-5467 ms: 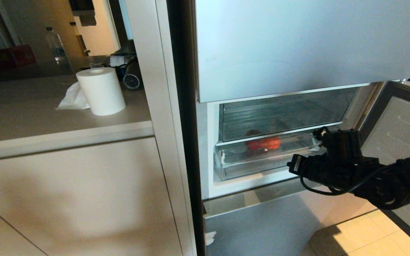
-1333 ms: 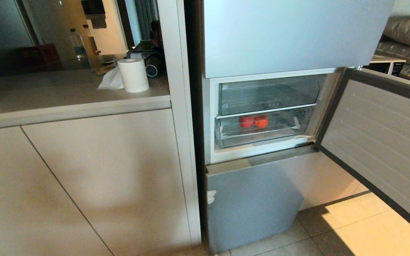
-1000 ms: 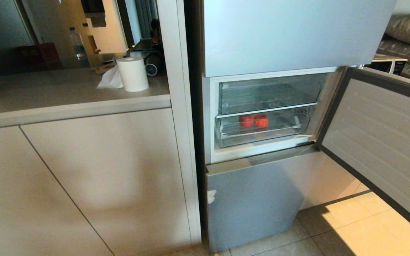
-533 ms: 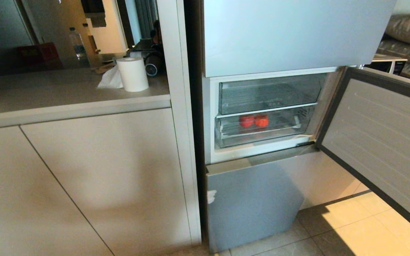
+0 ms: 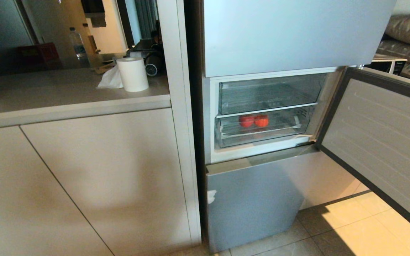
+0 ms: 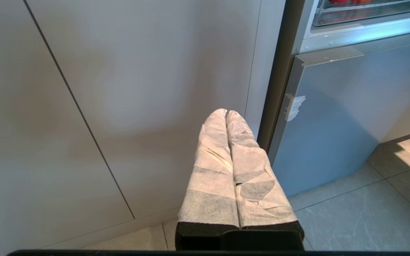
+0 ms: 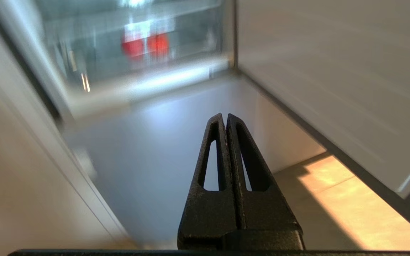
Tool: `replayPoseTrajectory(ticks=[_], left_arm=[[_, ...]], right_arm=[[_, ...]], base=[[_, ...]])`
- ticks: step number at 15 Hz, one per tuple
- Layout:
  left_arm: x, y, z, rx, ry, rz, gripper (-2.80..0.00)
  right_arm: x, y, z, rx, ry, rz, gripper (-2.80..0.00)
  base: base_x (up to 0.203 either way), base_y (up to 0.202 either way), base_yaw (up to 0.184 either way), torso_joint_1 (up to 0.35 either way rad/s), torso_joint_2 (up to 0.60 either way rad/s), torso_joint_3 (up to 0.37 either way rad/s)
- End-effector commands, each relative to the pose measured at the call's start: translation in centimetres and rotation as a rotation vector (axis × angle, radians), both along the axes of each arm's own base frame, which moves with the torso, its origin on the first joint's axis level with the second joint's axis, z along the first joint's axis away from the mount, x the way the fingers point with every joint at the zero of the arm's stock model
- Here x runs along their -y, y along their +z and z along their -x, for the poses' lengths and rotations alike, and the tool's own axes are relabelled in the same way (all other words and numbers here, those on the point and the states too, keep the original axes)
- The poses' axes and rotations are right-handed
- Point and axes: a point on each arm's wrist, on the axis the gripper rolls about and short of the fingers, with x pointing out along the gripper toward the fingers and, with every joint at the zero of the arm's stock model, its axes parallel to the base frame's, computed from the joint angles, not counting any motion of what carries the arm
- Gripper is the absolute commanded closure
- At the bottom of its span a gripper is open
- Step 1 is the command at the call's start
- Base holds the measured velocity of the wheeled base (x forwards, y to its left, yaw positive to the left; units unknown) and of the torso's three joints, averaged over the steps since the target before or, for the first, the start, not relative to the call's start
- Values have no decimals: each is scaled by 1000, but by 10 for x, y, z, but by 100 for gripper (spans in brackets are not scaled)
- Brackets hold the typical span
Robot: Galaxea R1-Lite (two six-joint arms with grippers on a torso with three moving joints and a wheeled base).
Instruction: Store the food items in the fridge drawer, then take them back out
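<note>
The tall silver fridge [image 5: 290,35] stands with its middle door [image 5: 379,142] swung wide to the right, and neither arm shows from above. Inside, two small round red-orange tomatoes [image 5: 254,121] sit side by side, touching or nearly so, left of centre in the wide shallow clear plastic drawer [image 5: 262,137] with the ribbed floor. That drawer is pushed in, its front lip about flush with the white frame. Above it is another clear flat-fronted compartment [image 5: 269,94].

Down low, the left gripper [image 6: 226,113], its fingers wrapped in white tissue-like padding, is pressed tight together with nothing between, hanging before the beige cabinet panel [image 6: 137,89] just beside the fridge's lower silver door [image 6: 333,113]. The right gripper [image 7: 225,115], two slotted black fingers, is also pinched together and empty, pointing up toward the open compartment, well short of it.

On the counter [image 5: 66,89] to the left stands a white paper towel roll [image 5: 132,74], with a clear water bottle [image 5: 78,42] farther back.
</note>
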Motion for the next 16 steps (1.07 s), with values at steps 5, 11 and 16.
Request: replayPoseTrajectory(ticks=[5, 11, 16], left_arm=[[0, 0, 0, -3, 2, 0, 0], [0, 0, 0, -2, 1, 0, 0], [0, 0, 0, -3, 1, 0, 0]], right_arm=[[0, 27, -31, -37, 66, -97, 0], [-1, -54, -8, -143, 70, 160, 0], [-2, -63, 0, -115, 94, 203, 0]], base=[[0, 0, 0, 0, 0, 0], [0, 0, 0, 0, 0, 0], [0, 0, 0, 0, 0, 0]])
